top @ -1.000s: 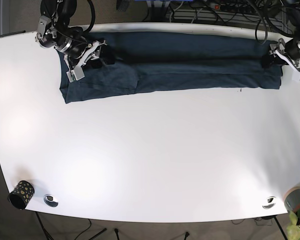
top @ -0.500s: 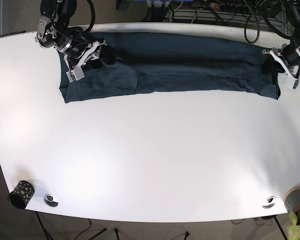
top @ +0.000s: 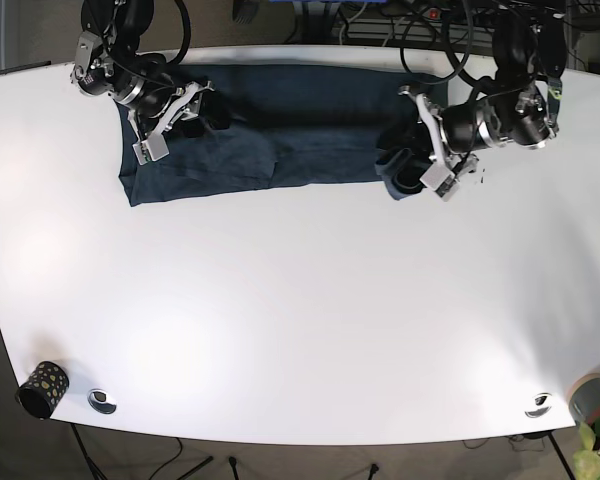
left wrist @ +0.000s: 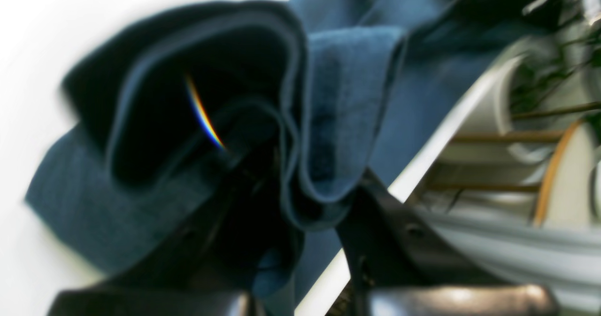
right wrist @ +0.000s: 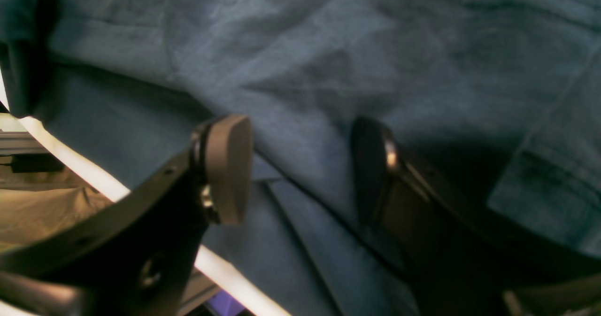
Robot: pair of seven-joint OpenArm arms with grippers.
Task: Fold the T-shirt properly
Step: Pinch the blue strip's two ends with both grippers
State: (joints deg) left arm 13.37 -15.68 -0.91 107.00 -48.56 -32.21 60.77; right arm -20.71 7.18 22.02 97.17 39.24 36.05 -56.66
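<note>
Your dark blue cotton T-shirt lies along the 12 o'clock edge of the white surface, long axis running 9 to 3 o'clock. Your left hand is clamped on its bunched end, lifted over the middle. Your right hand rests on the 9 o'clock end, fingers apart, gripping nothing.
</note>
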